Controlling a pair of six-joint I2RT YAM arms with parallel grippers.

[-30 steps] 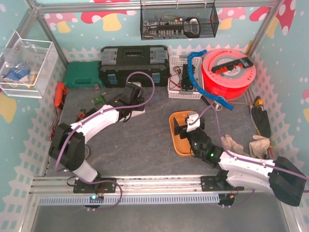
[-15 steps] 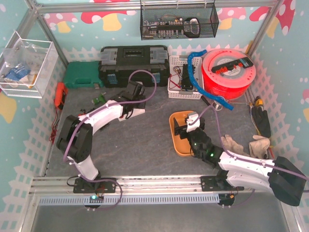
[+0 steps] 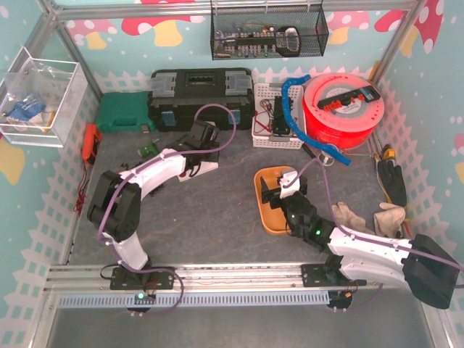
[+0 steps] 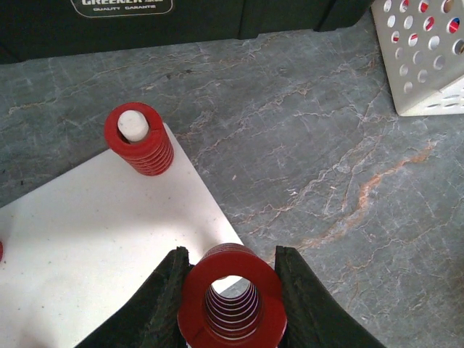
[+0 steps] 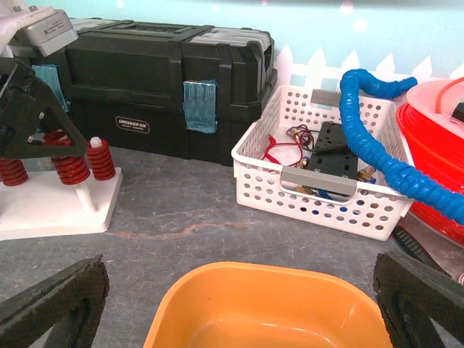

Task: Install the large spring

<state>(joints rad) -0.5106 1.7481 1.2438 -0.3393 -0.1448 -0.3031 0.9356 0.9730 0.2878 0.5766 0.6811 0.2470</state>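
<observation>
The left hand (image 4: 228,254) pinched the large spring (image 4: 229,304) at the bottom centre of the left wrist frame, one dark finger (image 4: 168,290) pressed to each side of its red coils; the spring stood upright, its open bore facing the camera; it sat over the near corner of the white plate (image 4: 94,246), though whether it touched the plate or a peg could not be told. Toward the upper left of that frame another red spring (image 4: 139,148) stood on the plate around a white peg (image 4: 133,125), well apart from the held one. A black toolbox (image 4: 181,18) ran along the top edge; a white basket (image 4: 428,51) filled the upper right corner; grey marbled bench (image 4: 348,167) lay between them.

In the top view the left arm reached to the plate, left of centre and just before the toolbox. The right hand (image 5: 239,301) was spread wide and held nothing, its fingers (image 5: 58,301) at the lower corners of the right wrist frame; an orange bowl (image 5: 268,312) lay between and below them. A blue hose (image 5: 391,167) curved over the basket at right, beside a red spool (image 5: 438,145).
</observation>
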